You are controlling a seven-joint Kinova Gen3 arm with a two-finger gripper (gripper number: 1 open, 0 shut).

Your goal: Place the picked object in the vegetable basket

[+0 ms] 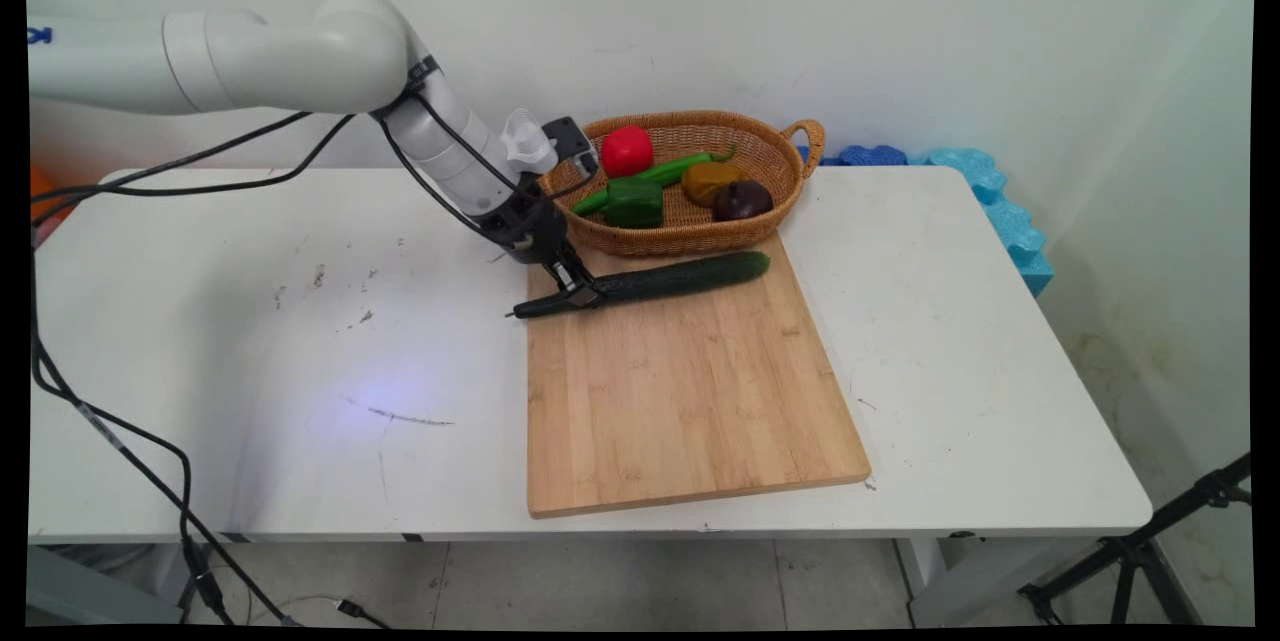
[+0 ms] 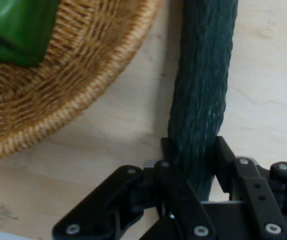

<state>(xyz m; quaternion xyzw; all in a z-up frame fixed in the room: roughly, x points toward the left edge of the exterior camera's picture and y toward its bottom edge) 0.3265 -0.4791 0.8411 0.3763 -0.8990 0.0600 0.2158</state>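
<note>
On the white table [image 1: 250, 341], the arm reaches down from the upper left. Its gripper [image 1: 578, 289] [image 2: 193, 150] is low over the far left corner of the wooden cutting board [image 1: 690, 401] [image 2: 268, 100]. The two fingers [image 2: 222, 150] are closed in on either side of a dark green cucumber [image 1: 690, 274] [image 2: 203, 75] near its left end, pressing its skin (the hand view shows no gap). The cucumber lies flat along the board's far edge, and its left tip pokes past the board over the table. Just behind it, close but apart, stands a wicker basket [image 1: 680, 239] [image 2: 83, 75]. It holds a green pepper [image 1: 633, 203] [image 2: 13, 30], a red fruit [image 1: 627, 150] and a dark purple onion [image 1: 742, 200]. Blue foam blocks [image 1: 1000, 211] lie at the far right.
</note>
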